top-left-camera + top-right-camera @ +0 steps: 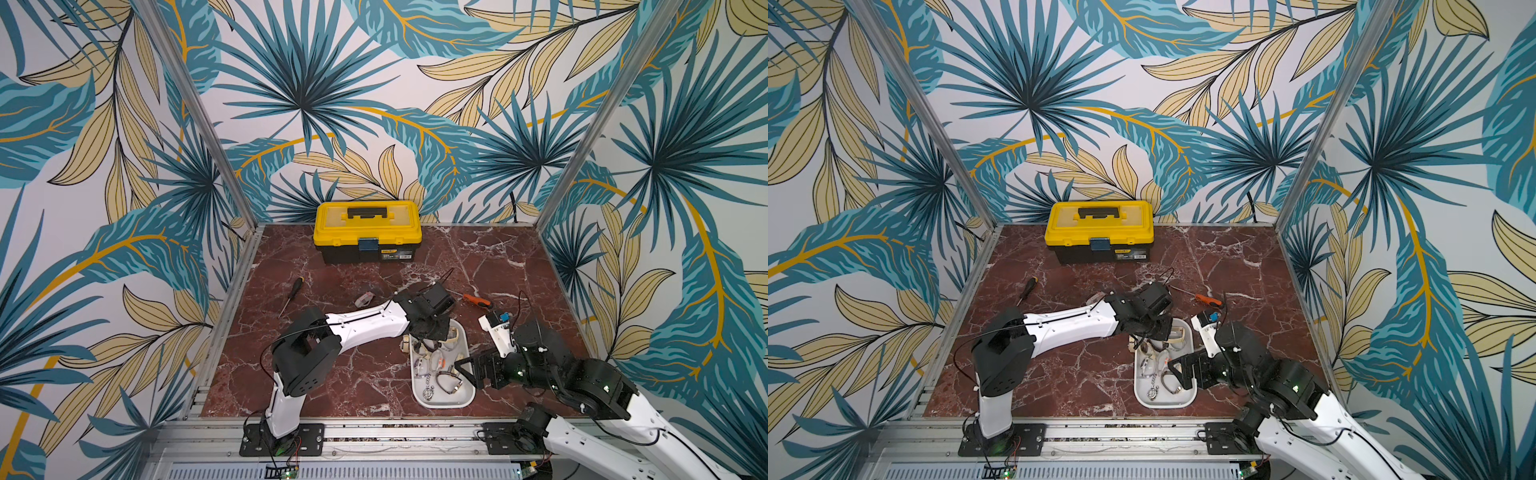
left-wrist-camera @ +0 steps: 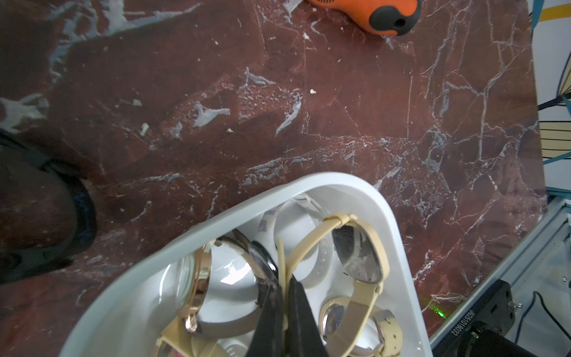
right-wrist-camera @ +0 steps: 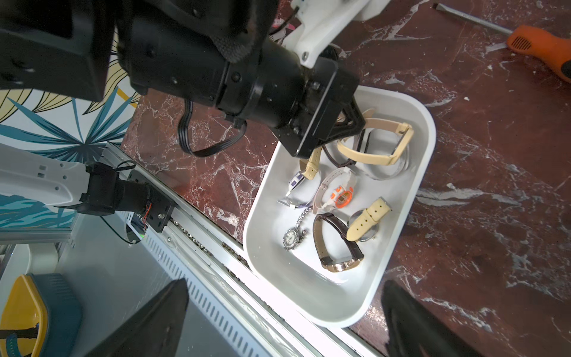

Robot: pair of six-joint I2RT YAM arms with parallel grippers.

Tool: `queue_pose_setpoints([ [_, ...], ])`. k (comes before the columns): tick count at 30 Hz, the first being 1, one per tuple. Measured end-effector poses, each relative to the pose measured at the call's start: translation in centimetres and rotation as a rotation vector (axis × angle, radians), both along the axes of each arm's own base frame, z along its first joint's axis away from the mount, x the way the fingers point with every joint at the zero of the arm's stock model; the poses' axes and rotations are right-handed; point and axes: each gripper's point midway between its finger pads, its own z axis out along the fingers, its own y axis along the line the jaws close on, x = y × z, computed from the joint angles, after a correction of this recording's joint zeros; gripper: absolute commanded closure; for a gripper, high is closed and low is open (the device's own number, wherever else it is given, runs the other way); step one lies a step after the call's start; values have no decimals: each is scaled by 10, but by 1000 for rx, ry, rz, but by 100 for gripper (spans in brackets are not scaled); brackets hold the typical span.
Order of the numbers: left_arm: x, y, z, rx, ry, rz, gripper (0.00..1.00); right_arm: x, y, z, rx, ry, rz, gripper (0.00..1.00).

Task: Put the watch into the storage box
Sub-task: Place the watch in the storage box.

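My left tool [image 2: 285, 287] pinches the beige watch [image 2: 360, 256] by its strap above the white storage box [image 2: 386, 204]. I'd lower a little, then open gently so it settles inside the rim.

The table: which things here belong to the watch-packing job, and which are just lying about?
In the job: left gripper, the beige-strap watch it grips, white storage box.
Lying about: yellow toolbox, black-handled screwdriver, orange-handled screwdriver.

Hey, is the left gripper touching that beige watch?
Touching. In the left wrist view the left gripper is shut on the beige watch, its strap pinched in the closed jaws.
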Motion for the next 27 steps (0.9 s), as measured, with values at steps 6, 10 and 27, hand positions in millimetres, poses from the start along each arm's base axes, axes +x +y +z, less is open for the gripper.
queue_pose_setpoints([
  [6,-4,-2,-9,21,3,-6,100,0,0,-1,-3,2,-1,0],
  [10,-4,-3,-9,22,-3,-4,100,0,0,-1,-3,2,-1,0],
  [27,-3,-8,-6,-8,-12,12,80,0,-1,-2,-6,2,-4,0],
])
